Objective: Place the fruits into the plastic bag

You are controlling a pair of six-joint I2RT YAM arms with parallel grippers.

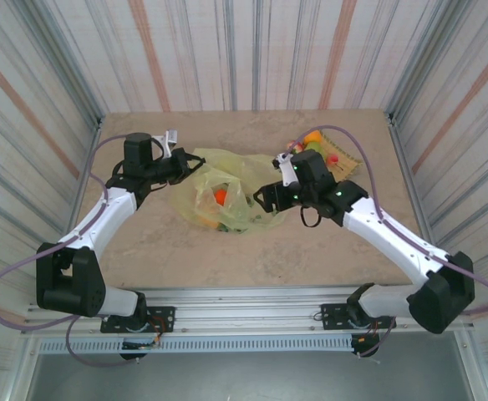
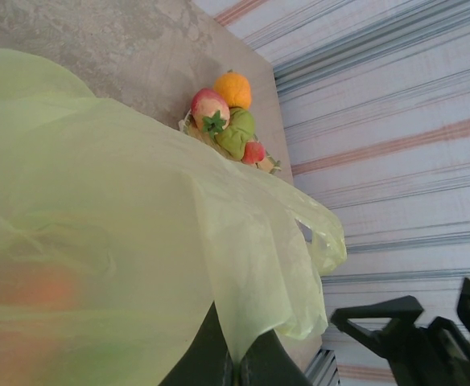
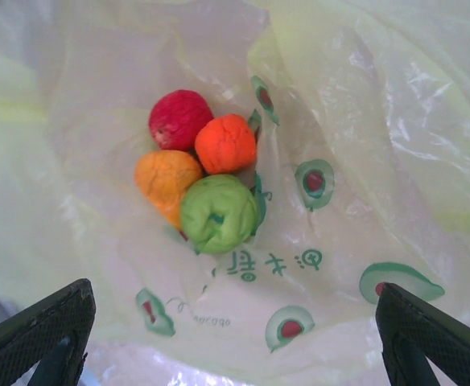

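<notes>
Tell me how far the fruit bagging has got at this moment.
Done: the bagged fruits, red, orange, yellow-orange and green, lie inside the plastic bag. In hand: the left gripper pinches the bag's edge while the right gripper hangs open and empty above them. Left: the loose fruits, at least four, sit piled on the mat at the far right.

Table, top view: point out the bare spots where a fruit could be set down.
Bare: the near strip between the plastic bag and the front rail; the far strip between bag and back wall, left of the bamboo mat. Crowded: the mat corner, piled with fruits, and the middle, where the left arm and right arm meet the bag.
</notes>
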